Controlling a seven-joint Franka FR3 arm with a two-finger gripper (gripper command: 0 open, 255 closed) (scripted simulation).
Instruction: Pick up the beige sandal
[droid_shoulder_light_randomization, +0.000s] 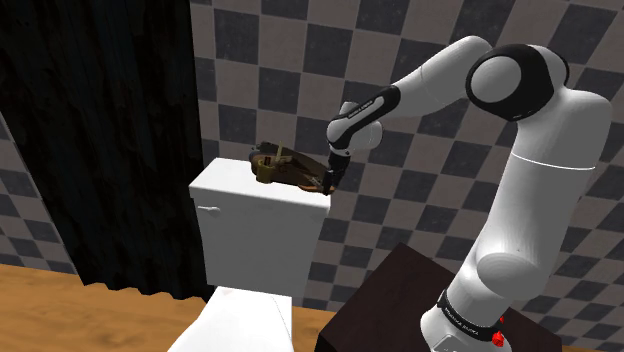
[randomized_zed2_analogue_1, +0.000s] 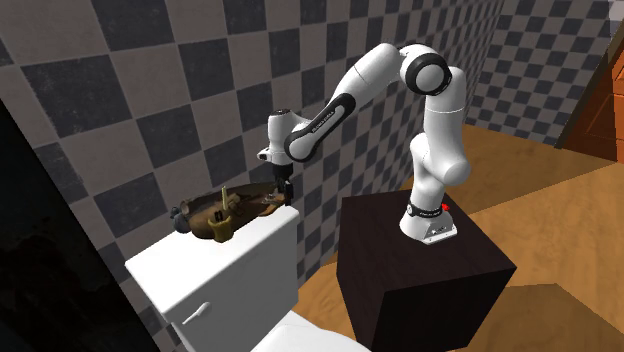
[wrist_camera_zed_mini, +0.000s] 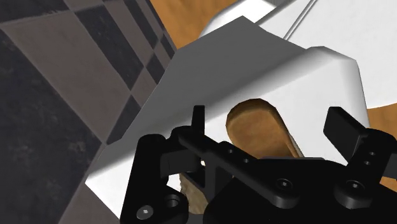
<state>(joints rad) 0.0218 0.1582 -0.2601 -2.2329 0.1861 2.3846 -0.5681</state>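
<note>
Wide-open jaws straddle the tan sandal (wrist_camera_zed_mini: 256, 125) without touching it.

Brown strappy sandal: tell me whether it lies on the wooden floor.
No, the brown strappy sandal lies atop the white toilet tank.

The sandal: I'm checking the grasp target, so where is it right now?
In the shoulder view the sandal lies on the white toilet tank, toward its right side, with the gripper at the sandal's right end.
</note>
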